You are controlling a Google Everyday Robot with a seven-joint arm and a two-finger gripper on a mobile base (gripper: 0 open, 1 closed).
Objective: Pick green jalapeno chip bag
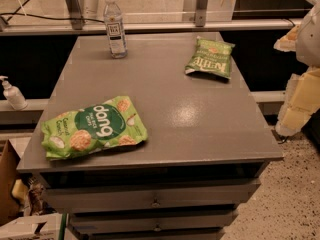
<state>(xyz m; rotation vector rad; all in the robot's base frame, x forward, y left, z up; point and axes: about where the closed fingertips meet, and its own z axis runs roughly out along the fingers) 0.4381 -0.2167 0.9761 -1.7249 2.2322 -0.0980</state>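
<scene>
Grey metal cabinet top (200, 124) fills the middle of the view, above a stack of drawers (150, 198) and beside a speckled floor (295, 184). At the right edge, off the cabinet's side and raised above the floor, hangs the cream-padded gripper (295, 109); its jaws stand wide apart. Nearest it, at the far right corner of the top, the small darker-green jalapeno chip bag with white lettering (210, 58) lies flat, apart from the gripper. A clear plastic water bottle with a white cap (115, 26) stands upright at the far left. The larger bright-green "dong" cracker bag (94, 127) lies at the near left edge. A white pump bottle (12, 94) stands on a ledge left of the cabinet.
</scene>
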